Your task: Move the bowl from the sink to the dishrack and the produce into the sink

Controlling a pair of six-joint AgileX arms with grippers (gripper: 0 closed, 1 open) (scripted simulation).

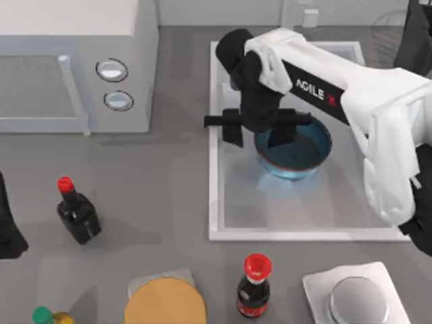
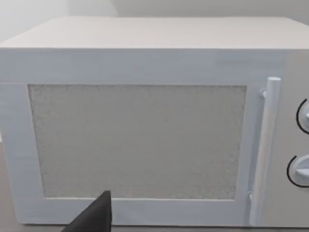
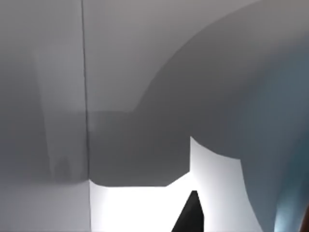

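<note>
Right gripper (image 1: 260, 131) at the bowl (image 1: 297, 155) in the sink (image 1: 223, 202)
Top view: fingers spread, one inside the rim — left arm parked at the table's left edge. Left wrist view: a microwave (image 2: 145, 121); finger state unclear.

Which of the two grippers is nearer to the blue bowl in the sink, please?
The right. The right gripper is at the bowl, over its rim inside the sink. The left gripper sits parked at the table's left edge, far away.
</note>
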